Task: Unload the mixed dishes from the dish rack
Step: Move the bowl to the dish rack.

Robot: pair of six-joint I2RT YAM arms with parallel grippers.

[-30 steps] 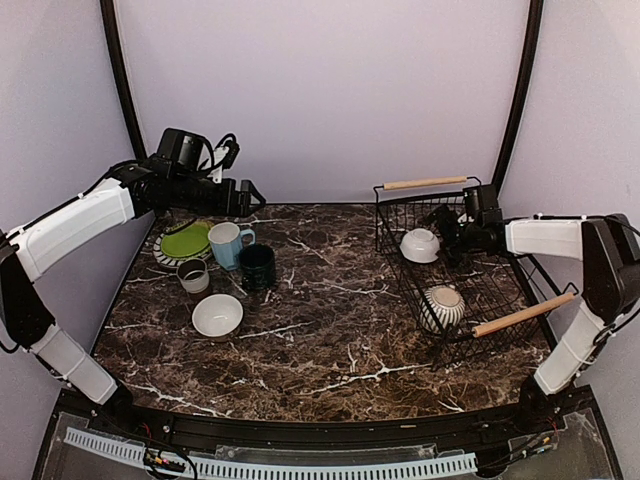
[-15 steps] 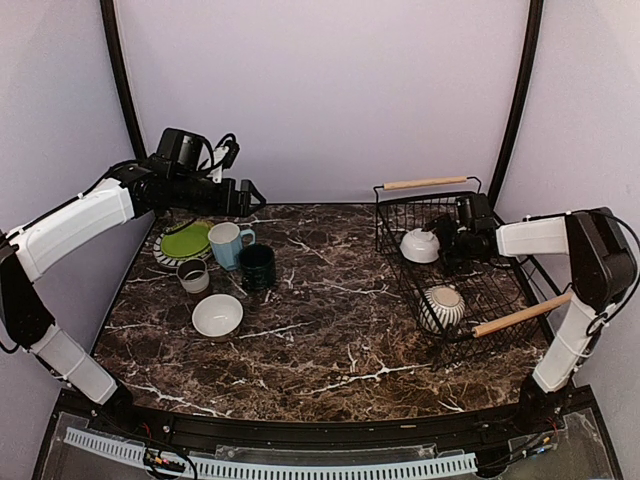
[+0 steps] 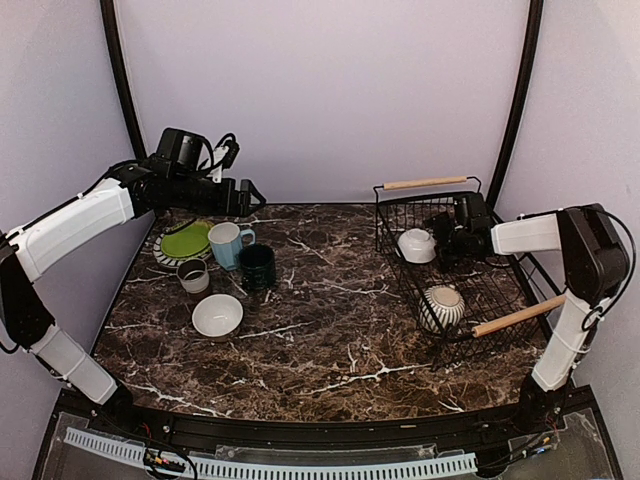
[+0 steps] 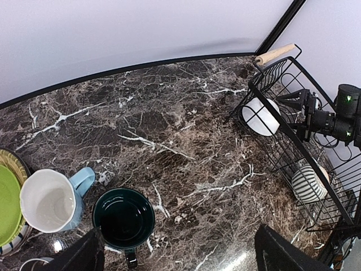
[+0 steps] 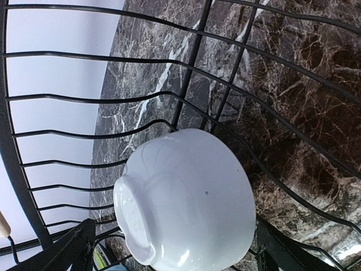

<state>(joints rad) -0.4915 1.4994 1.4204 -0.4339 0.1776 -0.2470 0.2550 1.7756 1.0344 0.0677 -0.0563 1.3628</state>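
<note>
The dish rack [image 3: 425, 183] stands at the right. In it, a white bowl [image 3: 417, 244] lies upside down and a striped grey bowl [image 3: 442, 307] sits nearer the front. My right gripper [image 3: 438, 240] is inside the rack, open, its fingers on either side of the white bowl [image 5: 186, 203]. My left gripper [image 3: 246, 195] is open and empty, held high over the back left. On the table at the left are a lime-green plate [image 3: 185, 240] on a striped plate [image 3: 163, 257], a light blue mug [image 3: 226, 243], a dark green mug [image 3: 257, 266], a small grey cup [image 3: 193, 275] and another white bowl [image 3: 217, 315].
The left wrist view looks down on the dark green mug [image 4: 123, 217], the light blue mug [image 4: 48, 200] and the rack [image 4: 276, 53]. The rack's front wooden handle [image 3: 520, 313] juts toward the right arm. Black frame posts stand at both back corners.
My right gripper has moved left inside the rack and closer to the white bowl, which has shifted slightly left. The left arm has not moved.
</note>
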